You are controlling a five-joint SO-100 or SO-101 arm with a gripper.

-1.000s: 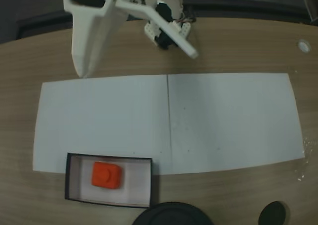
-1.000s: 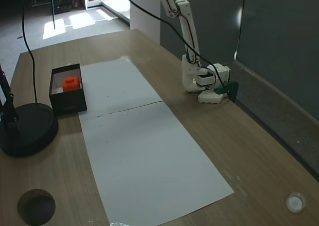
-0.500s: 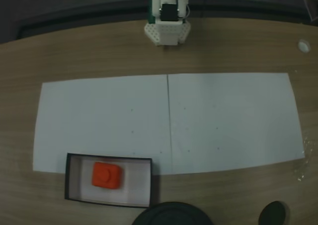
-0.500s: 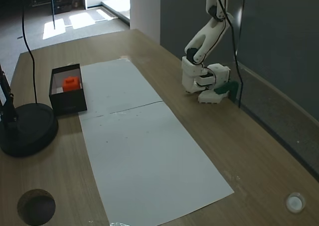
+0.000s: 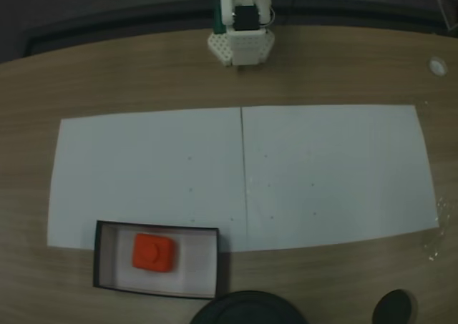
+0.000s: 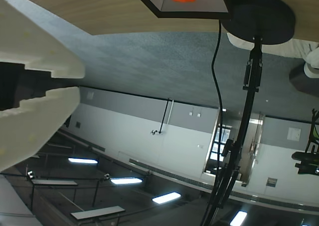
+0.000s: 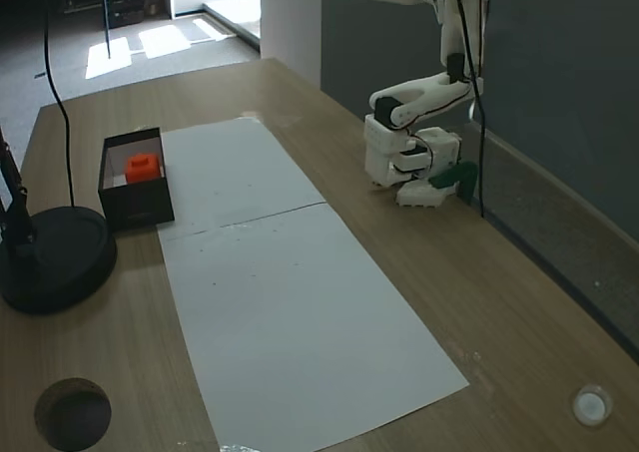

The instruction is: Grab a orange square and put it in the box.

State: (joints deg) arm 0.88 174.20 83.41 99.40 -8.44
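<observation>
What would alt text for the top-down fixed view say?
An orange square sits inside a black-walled box at a white paper sheet's lower left corner, on a wooden table. The arm's white base stands at the far edge.

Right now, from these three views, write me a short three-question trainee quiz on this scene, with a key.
1. True or false: the orange square lies inside the box.
2. In the fixed view from the side, the arm is: A) reaching over the box, B) folded up at its base, far from the box, C) resting on the white paper.
3. Fill in: the round black stand base sits on the ______ tabletop.

Key: 1 true. 2 B. 3 wooden.
</observation>
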